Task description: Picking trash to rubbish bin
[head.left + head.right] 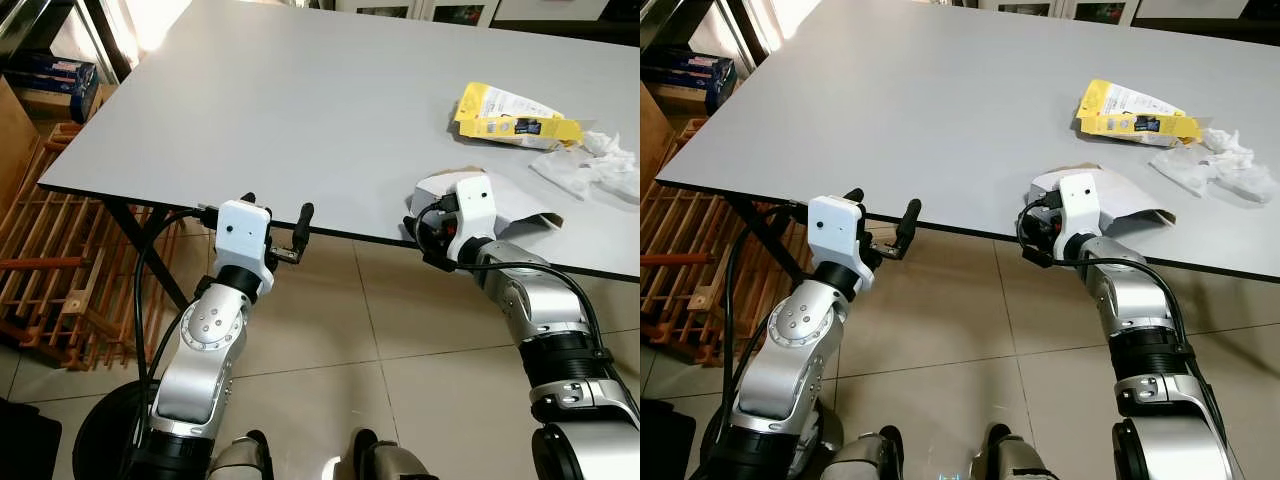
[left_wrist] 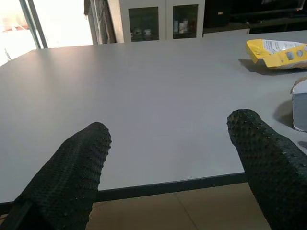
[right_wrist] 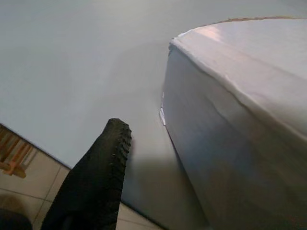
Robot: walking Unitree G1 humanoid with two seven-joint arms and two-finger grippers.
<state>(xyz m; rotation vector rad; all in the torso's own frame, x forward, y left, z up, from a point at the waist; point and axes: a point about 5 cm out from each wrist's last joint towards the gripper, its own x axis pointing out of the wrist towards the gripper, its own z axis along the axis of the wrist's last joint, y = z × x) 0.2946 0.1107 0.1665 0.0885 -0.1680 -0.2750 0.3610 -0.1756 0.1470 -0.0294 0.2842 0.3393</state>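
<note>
A: Position of the trash?

B: Three pieces on the grey table (image 1: 300, 110), all toward the robot's right. A white cardboard box (image 1: 1120, 195), torn, lies at the near edge. A yellow packet (image 1: 512, 115) sits farther in, with crumpled white tissue (image 1: 600, 165) just beside it on the right.

A: Right gripper?

B: The right gripper (image 1: 1038, 232) is at the table's near edge, against the left end of the white cardboard box. The right wrist view has one black finger (image 3: 98, 177) beside the box wall, over the tabletop. The second finger is hidden, so I cannot tell whether it is clamped on the box or slack.

A: Left gripper?

B: The left gripper (image 1: 275, 228) is at the table's near edge, well apart from the trash. Fingers spread, nothing between them; the left wrist view looks across the bare tabletop between both fingertips (image 2: 81, 158).

A: Surroundings?

B: Tiled floor (image 1: 330, 330) below; a wooden rack (image 1: 50, 270) stands on the robot's left beside the table leg.
</note>
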